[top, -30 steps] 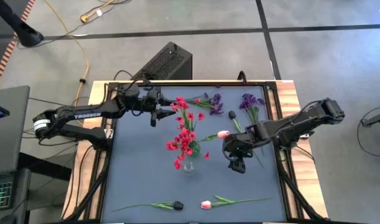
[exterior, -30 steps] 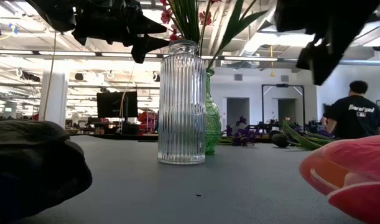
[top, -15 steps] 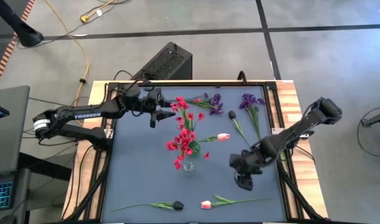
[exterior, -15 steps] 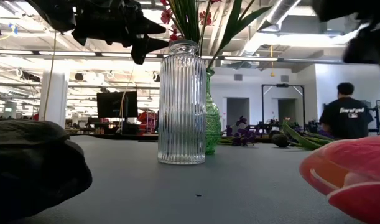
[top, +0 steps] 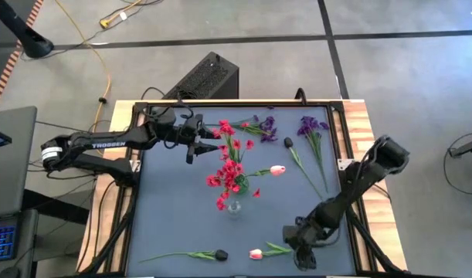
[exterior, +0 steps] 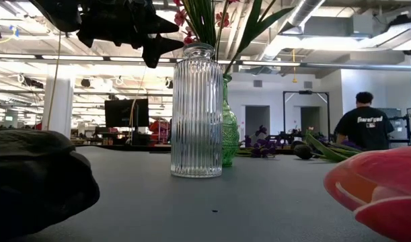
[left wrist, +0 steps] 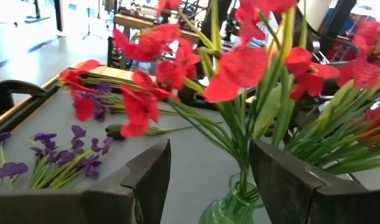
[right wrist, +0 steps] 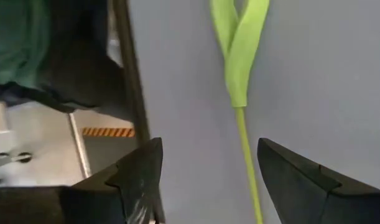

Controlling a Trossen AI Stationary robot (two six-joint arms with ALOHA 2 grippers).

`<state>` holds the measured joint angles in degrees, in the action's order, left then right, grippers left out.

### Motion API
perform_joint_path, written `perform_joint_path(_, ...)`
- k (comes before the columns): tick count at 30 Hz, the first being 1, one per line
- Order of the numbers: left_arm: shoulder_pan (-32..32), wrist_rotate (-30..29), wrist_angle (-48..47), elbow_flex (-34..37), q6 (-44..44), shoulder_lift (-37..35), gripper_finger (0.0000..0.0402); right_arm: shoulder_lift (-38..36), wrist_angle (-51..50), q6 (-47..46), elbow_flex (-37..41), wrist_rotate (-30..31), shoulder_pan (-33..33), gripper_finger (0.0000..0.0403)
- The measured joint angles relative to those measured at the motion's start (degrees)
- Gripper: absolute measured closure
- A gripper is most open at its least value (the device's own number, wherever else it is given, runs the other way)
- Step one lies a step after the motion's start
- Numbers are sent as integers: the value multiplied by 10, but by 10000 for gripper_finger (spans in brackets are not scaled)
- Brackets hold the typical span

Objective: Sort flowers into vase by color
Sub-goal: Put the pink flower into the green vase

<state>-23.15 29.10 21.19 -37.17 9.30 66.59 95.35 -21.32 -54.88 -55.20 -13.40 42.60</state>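
High view: dark table under both arms, with flowers scattered across the mat. Near the middle, a clear ribbed vase standing in front of a green vase filled with red blossom clusters. Toward the far edge, purple blossom clusters lying flat, with a dark tulip and a pink-white tulip nearby. Along the near edge, a second dark tulip and a second pink-white tulip, its stem running toward the right gripper.

Right gripper low over that stem, fingers spread wide, nothing between them. Left gripper hovering beside the red bunch, fingers parted and empty.

Likely step: picking up the near pink-white tulip. Best done by centring the stem between the open fingers, descending straight, closing below the leaf fork, then lifting clear before swinging toward a vase.
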Motion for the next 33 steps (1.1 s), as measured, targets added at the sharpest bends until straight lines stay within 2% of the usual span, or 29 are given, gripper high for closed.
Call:
perform_joint_path(5,12,-17,-1,0,0,0,196,66,-64,22,-48,7,11,122)
perform_joint_path(12,23,-41,-2,0,-2,0,196,143,-135,42,-122,62,31,123)
perform_joint_path(19,24,-43,-9,0,-2,0,196,178,-182,41,-152,85,59,138)
perform_joint_path(23,24,-44,-9,0,-2,0,196,167,-189,40,-150,124,69,196)
perform_joint_path(30,24,-45,-10,0,0,0,196,123,-206,42,-145,140,66,374)
perform_joint_path(33,24,-45,-10,0,3,0,196,85,-203,52,-147,150,66,379)
